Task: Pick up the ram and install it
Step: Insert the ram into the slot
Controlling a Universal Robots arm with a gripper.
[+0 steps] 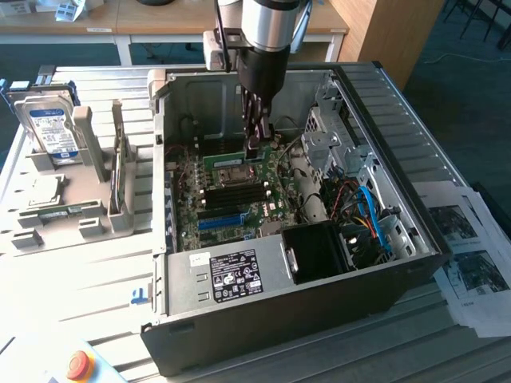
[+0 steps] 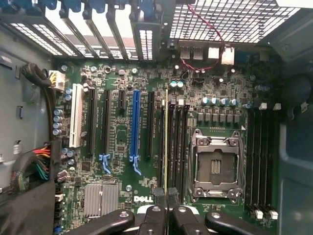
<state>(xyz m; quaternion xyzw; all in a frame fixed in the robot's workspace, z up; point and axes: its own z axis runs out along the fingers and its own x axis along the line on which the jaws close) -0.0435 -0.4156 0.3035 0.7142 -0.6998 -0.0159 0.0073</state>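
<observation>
End effector (image 1: 254,147) clenched on the ram (image 1: 225,158) — stick held on edge inside the open PC case (image 1: 239,275), low over the motherboard (image 1: 231,203), along the memory slots beside the CPU socket (image 2: 215,166) (whether it's seated, can't tell). Hard drive (image 1: 52,128) at the exterior view's left on the worktop (image 1: 80,279).

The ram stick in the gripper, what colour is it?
Green. The ram stick shows best in the exterior view.
</observation>
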